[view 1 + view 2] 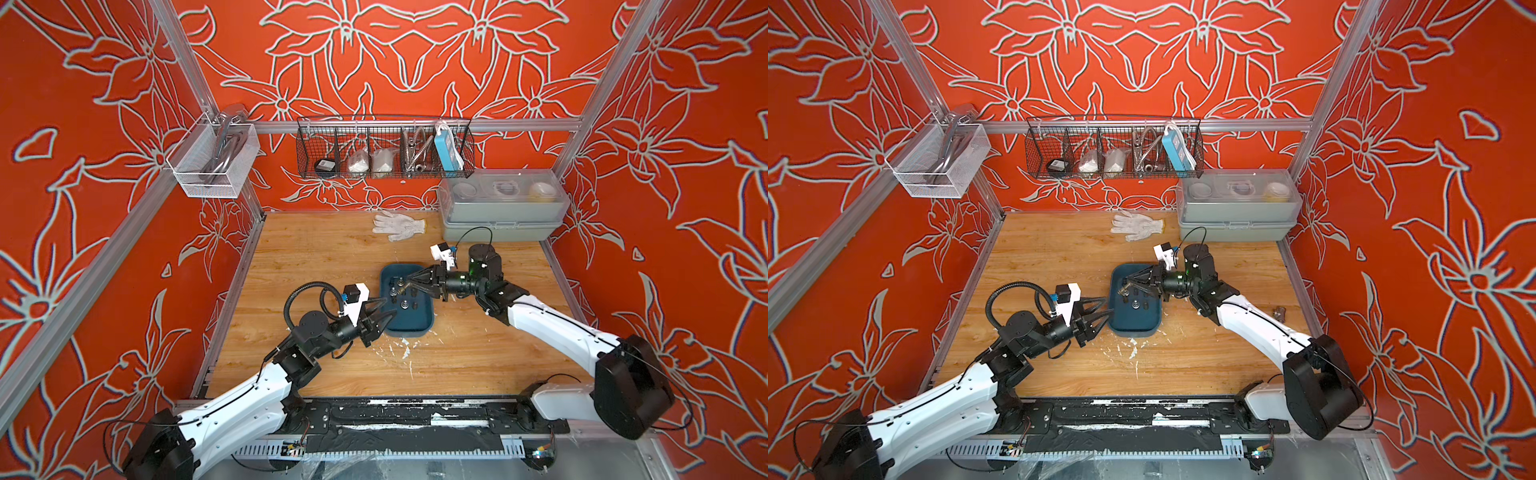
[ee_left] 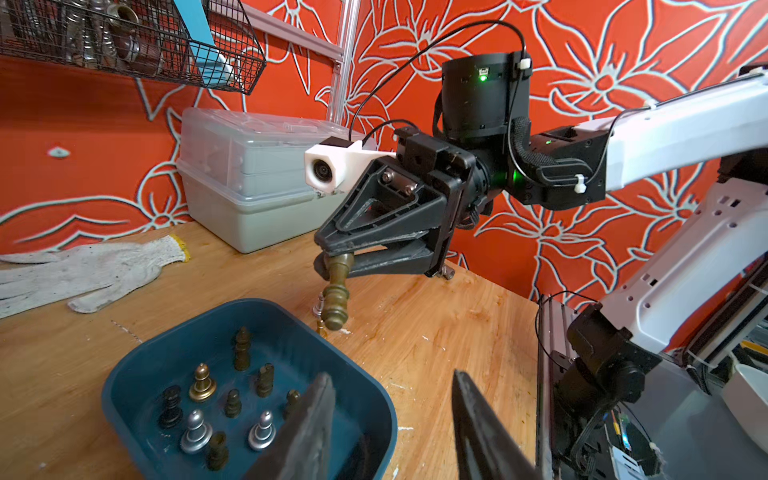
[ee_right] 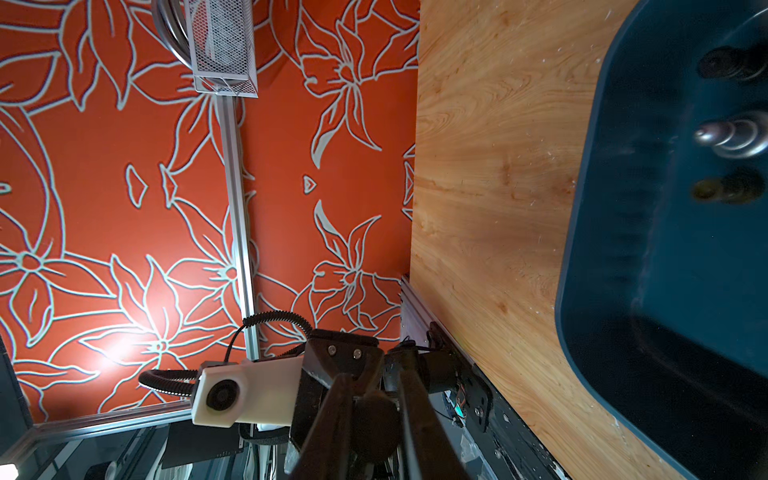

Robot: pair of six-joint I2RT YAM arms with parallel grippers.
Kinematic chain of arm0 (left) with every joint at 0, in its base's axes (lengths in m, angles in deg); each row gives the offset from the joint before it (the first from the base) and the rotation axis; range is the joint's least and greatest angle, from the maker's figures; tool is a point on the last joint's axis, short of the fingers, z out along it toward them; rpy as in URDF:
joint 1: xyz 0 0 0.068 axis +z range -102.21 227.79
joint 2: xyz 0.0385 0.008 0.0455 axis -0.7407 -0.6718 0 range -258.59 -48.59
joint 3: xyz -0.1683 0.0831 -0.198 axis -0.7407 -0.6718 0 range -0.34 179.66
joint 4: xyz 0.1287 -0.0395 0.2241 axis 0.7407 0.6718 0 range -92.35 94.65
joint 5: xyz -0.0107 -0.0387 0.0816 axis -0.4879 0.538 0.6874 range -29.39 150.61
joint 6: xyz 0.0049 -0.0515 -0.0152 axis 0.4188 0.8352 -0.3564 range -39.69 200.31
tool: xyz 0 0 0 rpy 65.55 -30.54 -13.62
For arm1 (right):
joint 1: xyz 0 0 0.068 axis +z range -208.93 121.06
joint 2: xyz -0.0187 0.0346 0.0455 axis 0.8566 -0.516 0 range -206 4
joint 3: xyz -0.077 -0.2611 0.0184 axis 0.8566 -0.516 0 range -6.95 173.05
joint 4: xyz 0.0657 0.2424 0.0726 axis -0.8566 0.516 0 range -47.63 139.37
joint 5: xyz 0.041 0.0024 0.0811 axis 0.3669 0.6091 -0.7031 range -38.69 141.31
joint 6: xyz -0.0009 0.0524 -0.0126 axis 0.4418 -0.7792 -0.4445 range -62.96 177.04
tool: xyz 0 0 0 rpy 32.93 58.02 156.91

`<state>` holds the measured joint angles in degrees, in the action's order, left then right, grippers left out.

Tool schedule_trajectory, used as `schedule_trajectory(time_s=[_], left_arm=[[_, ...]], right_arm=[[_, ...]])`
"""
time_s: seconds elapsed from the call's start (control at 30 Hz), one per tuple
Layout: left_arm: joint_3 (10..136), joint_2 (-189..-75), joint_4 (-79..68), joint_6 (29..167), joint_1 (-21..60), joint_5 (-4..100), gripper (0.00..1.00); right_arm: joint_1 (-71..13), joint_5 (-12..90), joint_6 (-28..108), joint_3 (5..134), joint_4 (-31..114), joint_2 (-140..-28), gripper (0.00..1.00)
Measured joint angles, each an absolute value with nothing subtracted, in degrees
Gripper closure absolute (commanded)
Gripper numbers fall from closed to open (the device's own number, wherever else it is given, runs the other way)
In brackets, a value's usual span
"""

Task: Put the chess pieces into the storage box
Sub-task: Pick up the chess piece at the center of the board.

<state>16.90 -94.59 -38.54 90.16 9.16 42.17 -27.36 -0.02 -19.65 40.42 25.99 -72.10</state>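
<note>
Pieces [image 2: 202, 384] stand upright in the box [image 2: 253, 304], about nine of them, close together across its floor. One more, a dark brass piece [image 2: 337, 291], hangs over the far half of the box in both top views. The right hand [image 2: 332, 253] is clenched on its upper end, so its wide end points down and it tilts a little. Just beyond the box, partly hidden behind that piece, two strays [image 2: 319, 307] seem to sit on the surface [image 2: 415, 299], so the job looks unfinished.

The left hand [image 2: 390, 376] waits at the left, well above the box, released and empty. Its fingertips do not touch the rim.

The likely trouble is the drop. The brass piece hangs clear above the standing ones, and if it is let go from there it will probably strike them, knock some over, or bounce. The box wall is low, so a bounce could carry it back out. The grip is on a narrow, rounded end, so the piece may also swing or slip before it is placed. Lowering it into a free gap calls for care, as the jaws could sweep neighbours down. A nudge from the left hand would shift the light box under the descending piece.
</note>
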Motion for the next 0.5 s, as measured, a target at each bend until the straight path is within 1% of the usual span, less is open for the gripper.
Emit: schedule_trajectory(time_s=[0.37,0.5], left_arm=[[17.6,-97.3,-39.6,89.2,9.2,42.0,0.56],[18.2,-97.8,-40.2,89.1,9.2,42.2,0.6]], right_arm=[[-24.9,-0.2,-20.1,40.4,26.3,-71.5,0.86],[-23.7,-0.2,-20.1,40.4,26.4,-71.5,0.86]])
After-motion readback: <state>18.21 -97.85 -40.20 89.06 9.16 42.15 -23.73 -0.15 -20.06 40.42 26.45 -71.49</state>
